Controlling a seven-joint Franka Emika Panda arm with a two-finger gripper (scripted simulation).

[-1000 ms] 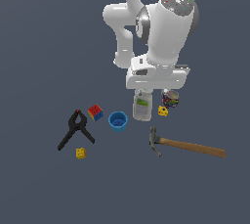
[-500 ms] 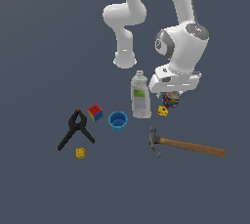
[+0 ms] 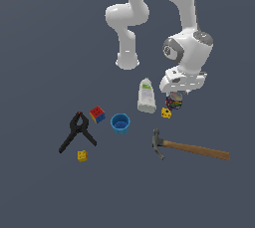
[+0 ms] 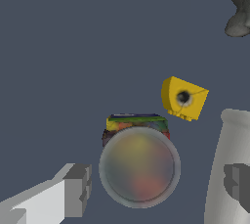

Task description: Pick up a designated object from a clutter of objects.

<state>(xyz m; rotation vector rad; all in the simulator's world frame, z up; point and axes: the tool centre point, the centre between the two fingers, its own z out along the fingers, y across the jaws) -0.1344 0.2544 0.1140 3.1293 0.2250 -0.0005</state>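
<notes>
The designated object, a short can [image 3: 174, 104] with a multicoloured label, stands to the right of the white bottle [image 3: 147, 96], just behind a yellow block [image 3: 166, 113]. In the wrist view its greyish round top [image 4: 139, 167] fills the middle, with the label showing along one edge. My gripper [image 4: 157, 185] hangs open straight above the can. One finger [image 4: 78, 189] is off to one side of it, and the other finger [image 4: 239, 181] shows in front of the bottle [image 4: 222, 135]. In the exterior view the white hand [image 3: 183, 80] covers most of the fingers, but the top of the can shows below it.
The clutter also holds a blue cup [image 3: 120, 123], a colour cube [image 3: 97, 114], a black clamp [image 3: 77, 132], a second yellow block [image 3: 82, 156] and a wooden-handled hammer [image 3: 191, 148]. The hammer head [image 4: 239, 8] and the near yellow block [image 4: 183, 98] show in the wrist view.
The arm has swung from over the bottle toward the exterior view's right and come down over the can. The bottle is uncovered again. Only the bottle has moved.
</notes>
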